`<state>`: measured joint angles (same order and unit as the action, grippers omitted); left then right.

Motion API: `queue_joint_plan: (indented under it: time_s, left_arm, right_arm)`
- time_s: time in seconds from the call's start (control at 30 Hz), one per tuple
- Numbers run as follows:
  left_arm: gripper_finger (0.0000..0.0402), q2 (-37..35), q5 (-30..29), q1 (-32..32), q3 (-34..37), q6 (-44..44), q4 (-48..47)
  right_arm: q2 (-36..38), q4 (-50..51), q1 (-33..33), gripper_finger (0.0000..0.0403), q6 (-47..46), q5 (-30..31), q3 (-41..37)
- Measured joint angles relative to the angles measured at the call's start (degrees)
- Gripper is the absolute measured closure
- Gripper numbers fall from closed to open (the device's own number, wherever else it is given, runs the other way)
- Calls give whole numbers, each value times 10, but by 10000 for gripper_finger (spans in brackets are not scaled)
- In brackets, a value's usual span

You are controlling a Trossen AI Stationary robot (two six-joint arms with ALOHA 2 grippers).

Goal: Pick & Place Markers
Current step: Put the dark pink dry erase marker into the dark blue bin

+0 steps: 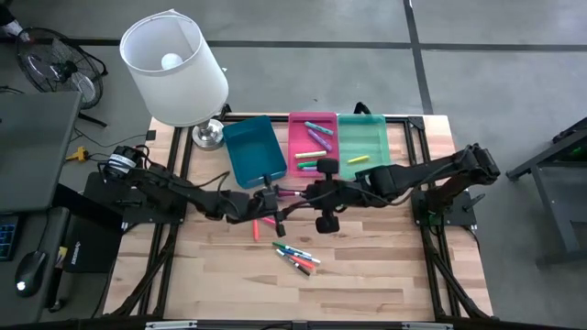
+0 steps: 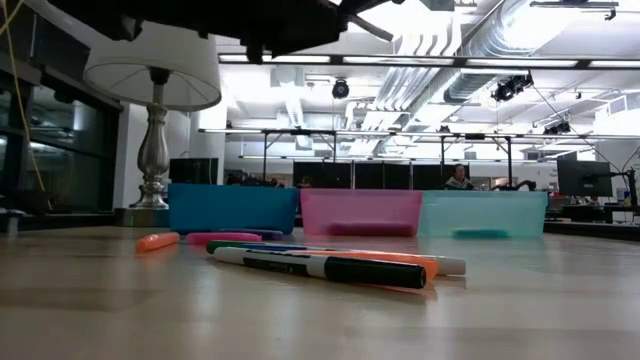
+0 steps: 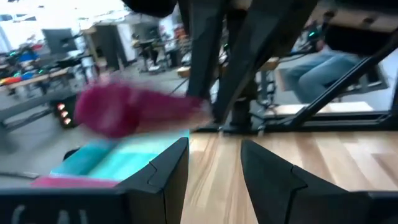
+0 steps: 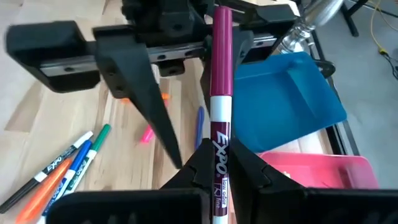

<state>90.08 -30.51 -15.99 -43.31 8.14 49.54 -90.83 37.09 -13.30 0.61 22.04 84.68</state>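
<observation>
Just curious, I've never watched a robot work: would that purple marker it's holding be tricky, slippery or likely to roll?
Probably stiff: the purple marker stays straight in the right tool. Its smooth round barrel might slip or pivot, and would likely roll on the table.

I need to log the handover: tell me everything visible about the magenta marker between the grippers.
The magenta marker is a slim Expo pen, magenta barrel and cap with a white printed band, plastic-looking. The right gripper is shut on its labelled end; its other end reaches the left gripper. It is held above the wooden table, beside the blue tray.
</observation>
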Motion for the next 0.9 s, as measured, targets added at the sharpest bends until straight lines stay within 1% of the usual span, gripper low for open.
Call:
queue_joint_plan:
  time_s: [0.1, 0.3, 0.43, 0.53, 0.67, 0.77, 0.9]
  left_arm:
    - [259, 0, 14, 0, 0, 12, 9]
    - [259, 0, 17, -1, 0, 32, 11]
    - [259, 0, 18, 0, 0, 36, 19]
    - [259, 0, 32, 10, 0, 35, 21]
    - [259, 0, 45, 23, 0, 27, 12]
    - [259, 0, 46, 26, 0, 26, 5]
    - [259, 0, 51, 29, 0, 21, 4]
  right_arm:
    - [0, 12, 0, 388, -4, 5, 0]
    - [0, 69, 0, 388, -37, 34, 0]
    - [0, 68, 0, 388, -45, 33, 0]
    - [0, 67, -2, 388, -50, 35, 0]
    - [9, 81, -6, 388, -51, 62, 0]
    - [35, 108, -6, 388, -59, 80, 0]
    - [81, 156, -11, 388, -98, 153, -4]
